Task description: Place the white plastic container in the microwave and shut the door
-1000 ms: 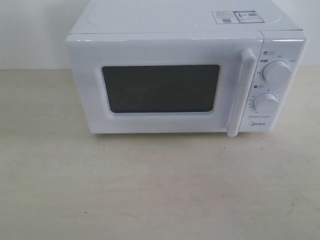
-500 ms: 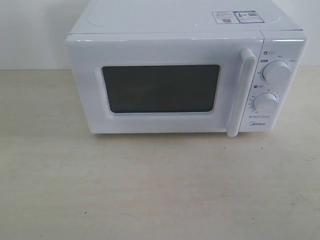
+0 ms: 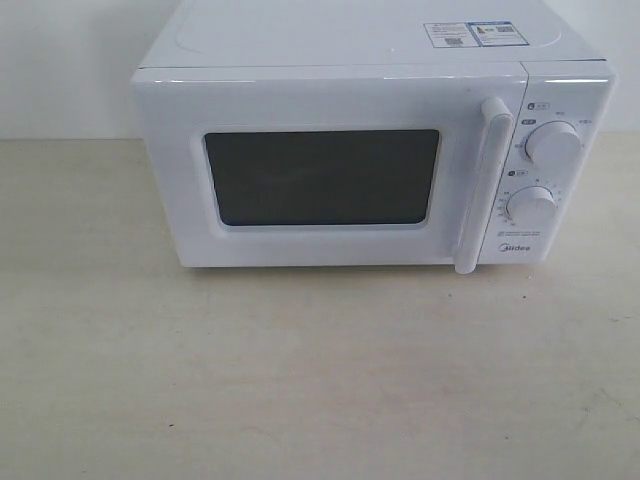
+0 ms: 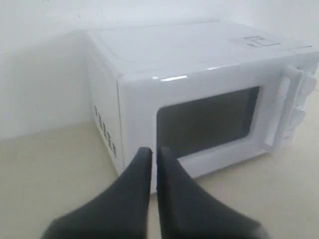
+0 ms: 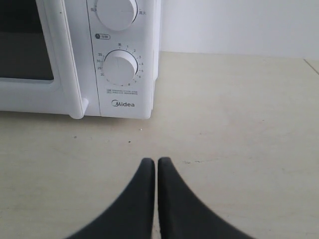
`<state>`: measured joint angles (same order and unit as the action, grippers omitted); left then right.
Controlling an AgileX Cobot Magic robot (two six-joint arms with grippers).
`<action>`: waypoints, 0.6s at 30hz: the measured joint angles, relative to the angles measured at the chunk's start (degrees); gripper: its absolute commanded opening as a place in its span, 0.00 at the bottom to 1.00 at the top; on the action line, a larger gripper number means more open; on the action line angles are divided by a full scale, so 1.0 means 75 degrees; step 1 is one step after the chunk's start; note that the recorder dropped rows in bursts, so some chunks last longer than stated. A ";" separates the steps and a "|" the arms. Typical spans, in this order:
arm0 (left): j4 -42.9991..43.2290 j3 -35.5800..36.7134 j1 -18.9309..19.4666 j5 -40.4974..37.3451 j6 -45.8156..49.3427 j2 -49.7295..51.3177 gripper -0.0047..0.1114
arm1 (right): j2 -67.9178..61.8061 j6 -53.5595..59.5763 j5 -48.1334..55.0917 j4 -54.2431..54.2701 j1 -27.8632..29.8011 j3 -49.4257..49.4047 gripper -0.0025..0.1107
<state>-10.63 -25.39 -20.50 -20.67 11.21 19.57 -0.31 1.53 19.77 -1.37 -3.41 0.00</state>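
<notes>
Standing on the pale beige tabletop [image 3: 300,380], the white boxy Midea microwave [image 3: 370,60] has its white side-hinged door [image 3: 320,100] shut flush, with the vertical white bar handle [image 3: 478,185] just beside the two round white dials [image 3: 553,143]. Nothing can be made out through the dark rectangular window [image 3: 320,178]. The left gripper [image 4: 153,155] hangs off the microwave's hinge-side front corner, its black fingers pressed together on nothing, and the right gripper [image 5: 156,165], likewise pinched closed and empty, is above the tabletop in front of the dials.
</notes>
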 measured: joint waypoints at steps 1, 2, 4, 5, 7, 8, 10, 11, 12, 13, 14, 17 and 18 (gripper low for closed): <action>0.0017 0.0155 0.0107 0.0322 0.0190 0.0000 0.08 | 0.0000 0.0000 0.0000 0.0000 0.0000 0.0000 0.02; 0.0017 0.0292 0.0229 0.0628 0.0306 0.0000 0.08 | 0.0000 0.0000 0.0000 0.0000 0.0000 0.0000 0.02; -0.0002 0.0673 0.0633 0.1221 0.0434 0.0000 0.08 | 0.0000 0.0000 0.0000 0.0000 0.0000 0.0000 0.02; -0.0043 0.0838 0.0861 0.1436 0.0464 0.0000 0.08 | 0.0000 -0.0007 0.0000 0.0000 0.0000 0.0000 0.02; -0.0138 0.1251 0.1300 0.1851 0.0464 0.0000 0.08 | 0.0000 -0.0007 0.0000 0.0000 0.0000 0.0000 0.02; -0.0168 0.1455 0.1459 0.1993 0.0464 -0.0014 0.08 | 0.0000 -0.0007 0.0000 0.0000 0.0000 0.0000 0.02; -0.0189 0.1845 0.1797 0.2204 0.0430 -0.0098 0.08 | 0.0000 -0.0007 0.0000 0.0000 0.0000 0.0000 0.02; -0.0212 0.1988 0.1909 0.2263 0.0430 -0.0181 0.08 | 0.0000 -0.0007 0.0000 0.0000 0.0000 0.0000 0.02; -0.0212 0.2192 0.2051 0.2346 0.0430 -0.0313 0.08 | 0.0000 -0.0007 0.0000 0.0000 0.0000 0.0000 0.02; -0.0212 0.2315 0.2134 0.2369 0.0412 -0.0423 0.08 | 0.0000 -0.0007 0.0000 0.0000 0.0000 0.0000 0.02; -0.0212 0.2427 0.2222 0.2398 0.0412 -0.0552 0.08 | 0.0000 -0.0007 0.0000 0.0000 0.0000 0.0000 0.02; -0.0228 0.2808 0.2426 0.2430 0.0412 -0.1167 0.08 | 0.0000 -0.0007 0.0000 0.0000 0.0000 0.0000 0.02; -0.0241 0.2939 0.2492 0.2445 0.0412 -0.1394 0.08 | 0.0000 -0.0007 0.0000 0.0000 0.0000 0.0000 0.02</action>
<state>-12.44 -3.34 -1.81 -2.33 14.30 9.11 -0.31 1.48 19.77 -1.37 -3.41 0.00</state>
